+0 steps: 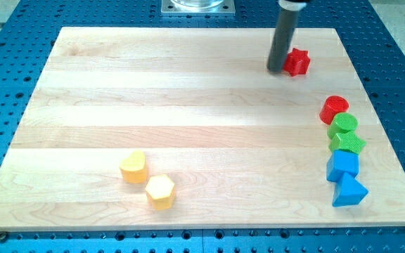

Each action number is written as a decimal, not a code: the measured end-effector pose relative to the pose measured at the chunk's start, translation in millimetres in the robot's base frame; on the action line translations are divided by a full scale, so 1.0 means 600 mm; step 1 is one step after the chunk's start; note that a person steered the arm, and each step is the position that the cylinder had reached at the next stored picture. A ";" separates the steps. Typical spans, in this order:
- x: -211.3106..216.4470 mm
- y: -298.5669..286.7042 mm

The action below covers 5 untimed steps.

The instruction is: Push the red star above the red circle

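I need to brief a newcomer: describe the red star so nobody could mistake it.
Start at the wooden board and look near its top edge, toward the view's right. There my tip stands right against the red star, on the star's left. The only other red block, the red circle, sits lower, topping the column of blocks at the right edge.

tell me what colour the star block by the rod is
Red, clearest in the camera view.

Red star, red circle; two green blocks; two blue; two yellow; pale wood board.
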<state>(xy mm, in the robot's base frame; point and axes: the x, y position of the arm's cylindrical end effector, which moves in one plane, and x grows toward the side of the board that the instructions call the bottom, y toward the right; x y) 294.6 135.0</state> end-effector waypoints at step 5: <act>0.103 0.157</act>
<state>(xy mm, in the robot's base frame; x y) 356.2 229.0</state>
